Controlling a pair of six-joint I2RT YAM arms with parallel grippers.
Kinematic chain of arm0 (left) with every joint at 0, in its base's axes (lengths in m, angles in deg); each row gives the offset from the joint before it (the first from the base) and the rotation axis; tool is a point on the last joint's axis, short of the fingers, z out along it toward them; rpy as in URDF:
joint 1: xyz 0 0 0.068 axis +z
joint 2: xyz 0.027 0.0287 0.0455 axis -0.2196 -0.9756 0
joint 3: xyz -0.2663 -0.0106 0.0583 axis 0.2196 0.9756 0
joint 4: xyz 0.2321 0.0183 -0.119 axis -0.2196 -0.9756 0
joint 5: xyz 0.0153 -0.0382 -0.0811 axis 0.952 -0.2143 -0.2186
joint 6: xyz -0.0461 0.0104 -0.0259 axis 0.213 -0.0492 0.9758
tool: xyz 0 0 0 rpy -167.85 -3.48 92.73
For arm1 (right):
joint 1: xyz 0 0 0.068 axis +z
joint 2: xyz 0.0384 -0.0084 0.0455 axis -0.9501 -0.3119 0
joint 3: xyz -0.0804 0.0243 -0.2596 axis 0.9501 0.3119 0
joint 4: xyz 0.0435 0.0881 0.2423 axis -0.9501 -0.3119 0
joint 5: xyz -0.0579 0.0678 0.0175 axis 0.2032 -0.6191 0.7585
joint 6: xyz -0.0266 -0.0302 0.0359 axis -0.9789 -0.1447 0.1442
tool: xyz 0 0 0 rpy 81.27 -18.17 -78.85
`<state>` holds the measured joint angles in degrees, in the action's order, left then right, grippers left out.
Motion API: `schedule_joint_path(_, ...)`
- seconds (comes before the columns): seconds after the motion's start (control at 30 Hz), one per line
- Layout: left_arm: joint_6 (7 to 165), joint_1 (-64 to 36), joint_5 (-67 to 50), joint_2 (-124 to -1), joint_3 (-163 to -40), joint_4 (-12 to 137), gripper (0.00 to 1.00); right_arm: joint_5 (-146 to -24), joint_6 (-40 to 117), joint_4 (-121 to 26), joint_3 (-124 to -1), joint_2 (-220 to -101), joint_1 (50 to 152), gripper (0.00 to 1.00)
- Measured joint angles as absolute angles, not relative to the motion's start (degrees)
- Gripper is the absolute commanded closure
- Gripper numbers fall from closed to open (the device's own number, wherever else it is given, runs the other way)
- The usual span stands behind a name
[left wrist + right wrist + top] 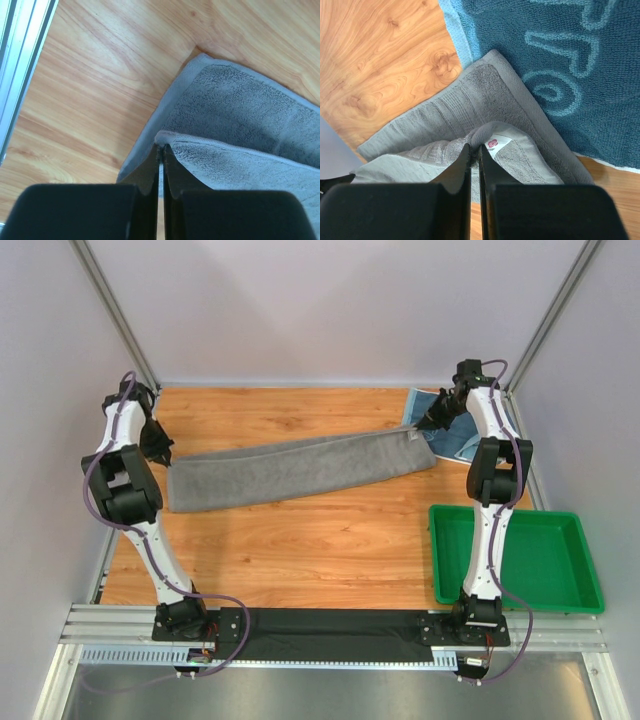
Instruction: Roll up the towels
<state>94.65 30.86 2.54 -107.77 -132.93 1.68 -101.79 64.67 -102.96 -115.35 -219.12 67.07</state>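
We see a long grey towel (300,470) lying folded across the wooden tabletop (300,550), running from the left side up toward the far right corner. At its left end the left arm (125,490) reaches down, and the left jaws are pressed together on the corner of the towel's upper layer, with the lower layer spread flat beneath it. At the right end the right arm (490,470) does the same: the right jaws are pinching a raised fold of the grey towel just beside a small white label (496,143) with a red mark. This end of the grey towel overlaps the edge of a blue towel (452,443) with pale lettering, which lies flat in the far right corner. A green tray (550,560) sits at the near right, well apart from both towels.
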Motion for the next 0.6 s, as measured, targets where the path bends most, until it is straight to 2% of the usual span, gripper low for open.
schedule_joint_path(0.6,94.0,30.6,1.5,-110.7,-145.6,-1.4,1.0,-102.9,65.0,-103.4,-118.9,-219.1,65.8,1.0)
